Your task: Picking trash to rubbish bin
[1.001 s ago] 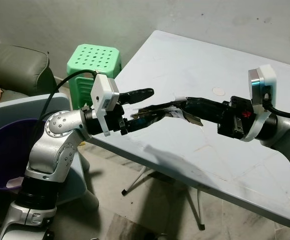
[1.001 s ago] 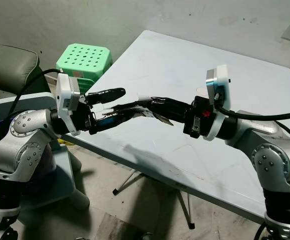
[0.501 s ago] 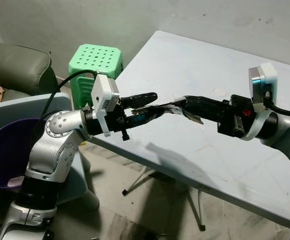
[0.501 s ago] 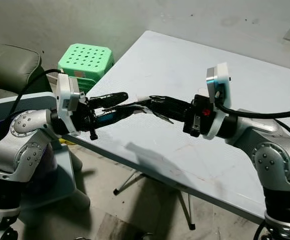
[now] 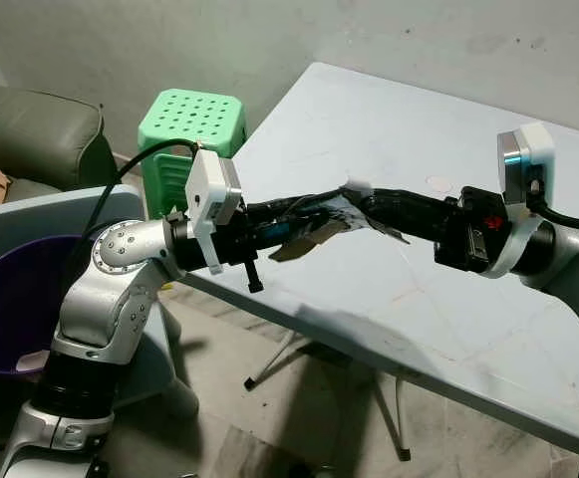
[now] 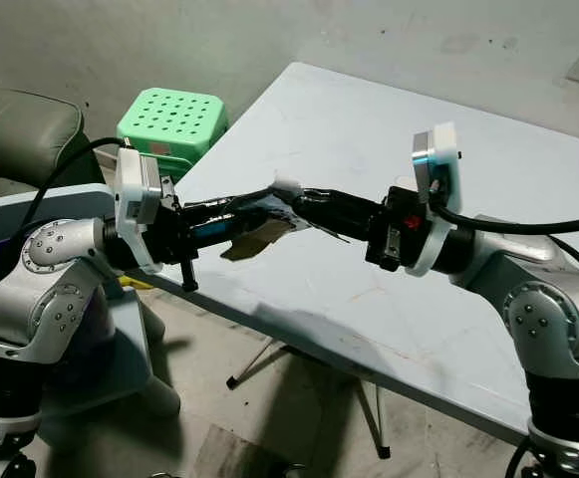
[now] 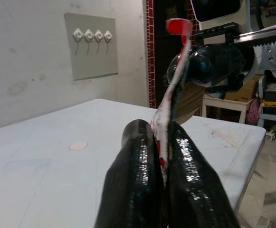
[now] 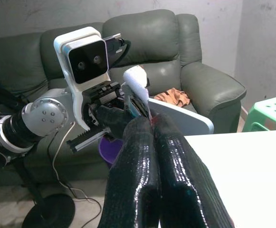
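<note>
A crumpled dark trash wrapper (image 5: 307,239) with a white and red edge hangs above the table's left edge, stretched between both grippers. My left gripper (image 5: 314,209) is shut on its left end; in the left wrist view the wrapper (image 7: 174,83) rises from between the pressed fingers (image 7: 133,180). From the right, my right gripper (image 5: 357,196) is shut on the other end, and the right wrist view has the wrapper's white tip (image 8: 137,83) sticking out past its fingers (image 8: 178,190). The two sets of fingertips nearly touch. The purple rubbish bin (image 5: 0,309) stands low at the far left.
The pale table (image 5: 448,289) runs to the right, with a small round disc (image 5: 436,182) on it. A green plastic stool (image 5: 191,124) stands beyond the table's left edge. A grey sofa (image 5: 30,129) and a blue-grey panel (image 5: 40,214) sit beside the bin.
My left gripper's raised upper finger has come down and the gripper has shut on the wrapper. The wrapper now sags a little between the two grippers. The right arm has held still.
</note>
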Controlling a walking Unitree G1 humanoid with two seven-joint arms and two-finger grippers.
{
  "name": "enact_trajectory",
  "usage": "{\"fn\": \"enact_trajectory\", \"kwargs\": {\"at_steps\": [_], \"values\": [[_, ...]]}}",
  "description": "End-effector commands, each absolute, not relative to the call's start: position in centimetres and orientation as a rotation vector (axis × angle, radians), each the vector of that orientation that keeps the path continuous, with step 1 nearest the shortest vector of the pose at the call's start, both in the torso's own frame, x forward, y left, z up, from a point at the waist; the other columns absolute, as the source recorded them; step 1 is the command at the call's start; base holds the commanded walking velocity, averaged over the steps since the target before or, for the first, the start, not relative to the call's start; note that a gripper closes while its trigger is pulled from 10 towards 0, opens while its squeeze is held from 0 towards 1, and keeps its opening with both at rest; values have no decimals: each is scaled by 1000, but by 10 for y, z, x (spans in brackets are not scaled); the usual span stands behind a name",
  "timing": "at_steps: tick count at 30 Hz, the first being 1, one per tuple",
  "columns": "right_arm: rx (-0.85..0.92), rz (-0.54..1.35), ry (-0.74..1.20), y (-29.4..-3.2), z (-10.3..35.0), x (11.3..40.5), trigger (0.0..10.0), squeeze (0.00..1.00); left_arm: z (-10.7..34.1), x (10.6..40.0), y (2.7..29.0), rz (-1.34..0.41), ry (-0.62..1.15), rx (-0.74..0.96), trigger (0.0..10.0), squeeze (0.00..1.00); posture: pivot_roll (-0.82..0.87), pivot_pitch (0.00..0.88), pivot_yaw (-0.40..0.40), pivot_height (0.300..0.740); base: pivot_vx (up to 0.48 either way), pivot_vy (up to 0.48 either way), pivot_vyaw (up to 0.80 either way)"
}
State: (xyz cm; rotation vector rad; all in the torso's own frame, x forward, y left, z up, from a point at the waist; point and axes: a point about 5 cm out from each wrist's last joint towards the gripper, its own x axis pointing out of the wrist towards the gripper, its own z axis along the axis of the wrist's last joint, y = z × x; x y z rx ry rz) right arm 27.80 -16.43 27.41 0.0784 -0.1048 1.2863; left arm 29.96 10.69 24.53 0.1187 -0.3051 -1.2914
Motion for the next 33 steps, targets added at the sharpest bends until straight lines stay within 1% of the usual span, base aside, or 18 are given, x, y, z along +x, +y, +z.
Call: {"fn": "enact_trajectory", "kwargs": {"at_steps": [1, 10, 11, 12, 21, 22, 23, 24, 26, 27, 28, 29, 30, 31, 32, 33], "values": [[61, 1308, -138, -166, 284, 275, 10000, 0, 248, 296, 101, -1320, -316, 137, 0, 0, -112, 72, -81, 740, 0, 0, 0], [83, 1289, -114, -169, 281, 278, 10000, 0, 249, 296, 101, -1321, -319, 141, 0, 0, -111, 67, -82, 740, 0, 0, 0], [91, 1288, -109, -169, 281, 278, 10000, 333, 249, 296, 101, -1321, -319, 142, 0, 0, -111, 68, -82, 740, 0, 0, 0], [100, 1286, -109, -170, 280, 278, 10000, 1000, 249, 296, 101, -1322, -320, 141, 0, 0, -111, 67, -81, 740, 0, 0, 0], [125, 1265, -117, -172, 278, 282, 10000, 1000, 250, 298, 101, -1308, -320, 150, 0, 0, -108, 65, -82, 740, 0, 0, 0], [129, 1254, -122, -174, 277, 283, 10000, 1000, 250, 298, 101, -1301, -319, 153, 235, 0, -106, 66, -82, 740, 0, 0, 0], [140, 1242, -123, -175, 276, 284, 10000, 1000, 250, 298, 101, -1300, -321, 149, 1529, 0, -107, 66, -82, 740, 0, 0, 0], [154, 1228, -126, -176, 276, 285, 10000, 1000, 250, 298, 101, -1303, -325, 139, 0, 0, -107, 67, -83, 740, 0, 0, 0], [149, 1206, -135, -177, 275, 287, 10000, 1000, 249, 298, 101, -1296, -321, 137, 0, 0, -106, 69, -83, 740, 0, 0, 0], [160, 1168, -141, -178, 273, 290, 10000, 1000, 248, 300, 102, -1273, -313, 141, 2314, 0, -107, 71, -82, 740, 0, 0, 0], [165, 1162, -141, -178, 272, 290, 10000, 1000, 247, 300, 102, -1269, -311, 140, 2314, 0, -107, 71, -82, 740, 0, 0, 0], [160, 1144, -149, -179, 272, 291, 10000, 1000, 247, 301, 102, -1251, -310, 137, 7961, 0, -106, 71, -81, 740, 0, 0, 0], [145, 1109, -160, -180, 271, 293, 10000, 1000, 246, 303, 103, -1225, -305, 131, 10000, 0, -107, 74, -80, 740, 0, 0, 0], [150, 1083, -169, -180, 270, 295, 10000, 525, 245, 305, 104, -1204, -304, 117, 10000, 0, -108, 73, -79, 740, 0, 0, 0], [159, 1062, -177, -181, 269, 296, 10000, 0, 245, 306, 105, -1183, -307, 107, 10000, 0, -109, 74, -78, 740, 0, 0, 0], [163, 1018, -198, -183, 269, 297, 10000, 0, 245, 309, 107, -1136, -313, 90, 10000, 0, -108, 76, -77, 740, 0, 0, 0]]}}
